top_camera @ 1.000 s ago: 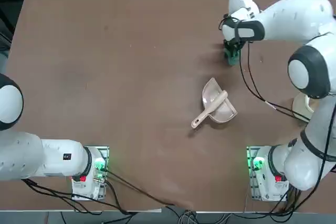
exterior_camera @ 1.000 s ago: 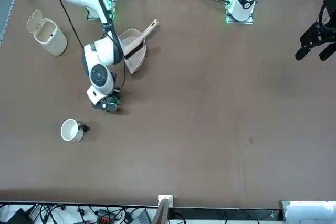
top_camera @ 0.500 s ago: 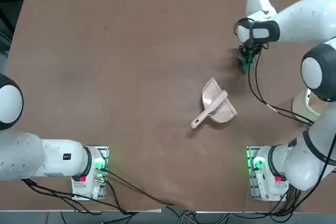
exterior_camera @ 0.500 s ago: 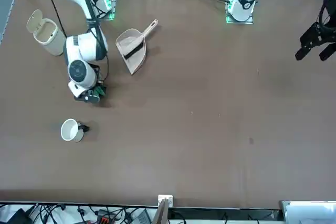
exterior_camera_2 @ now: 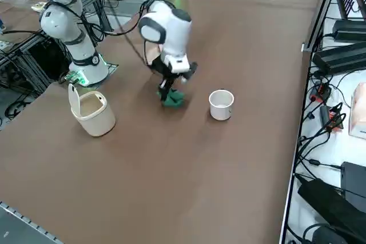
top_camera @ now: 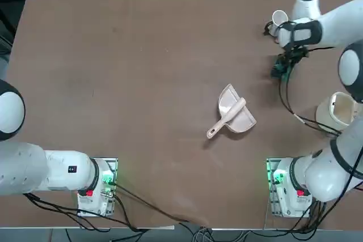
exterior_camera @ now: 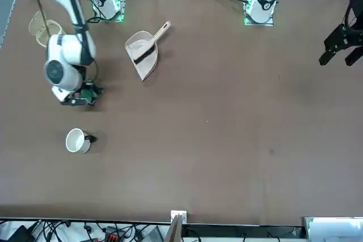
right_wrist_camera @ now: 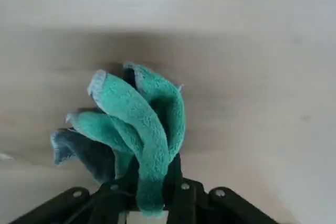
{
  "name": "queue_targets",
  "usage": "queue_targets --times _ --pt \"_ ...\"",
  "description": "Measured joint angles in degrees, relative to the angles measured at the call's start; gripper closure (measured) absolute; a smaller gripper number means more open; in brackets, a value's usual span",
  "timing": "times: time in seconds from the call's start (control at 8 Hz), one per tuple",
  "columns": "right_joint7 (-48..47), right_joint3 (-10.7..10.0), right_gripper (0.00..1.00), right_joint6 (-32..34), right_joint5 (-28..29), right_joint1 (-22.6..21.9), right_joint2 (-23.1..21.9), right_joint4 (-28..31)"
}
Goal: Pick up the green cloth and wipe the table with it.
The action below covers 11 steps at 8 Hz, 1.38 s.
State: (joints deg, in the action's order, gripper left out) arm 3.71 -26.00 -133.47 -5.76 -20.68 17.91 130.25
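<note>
Matte brown table (top_camera: pixel 142 83), right hand (exterior_camera_2: pixel 167 94) clamped on the bunched green cloth (exterior_camera_2: pixel 173 99) pressed to the surface beside the white cup (exterior_camera_2: pixel 221 105), cables and equipment along the table's edges

The working right arm rises from its base at the lower right of the top view, bends through an elbow at the right edge, and reaches back in to the upper right. Its wrist points down, with the right gripper (top_camera: pixel 282 69) low over the table (top_camera: pixel 142 72). In the wrist view the jaws stand nearly together, pinching a fold of the green cloth (right_wrist_camera: pixel 137 129) at bottom centre.
</note>
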Motion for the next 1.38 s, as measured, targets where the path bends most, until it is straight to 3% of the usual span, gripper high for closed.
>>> queue_targets --times 0.38,0.62,0.88,1.38 --pt "8.02 -0.17 0.92 -0.77 -2.95 7.31 -0.69 -2.16" --pt "7.88 0.02 0.92 -0.55 -3.06 8.14 -0.57 -2.4" --pt "2.88 1.45 0.92 -0.48 -2.16 6.59 -0.49 -0.21" --pt "-3.4 2.2 0.92 2.69 10.29 -3.02 -0.9 2.96"
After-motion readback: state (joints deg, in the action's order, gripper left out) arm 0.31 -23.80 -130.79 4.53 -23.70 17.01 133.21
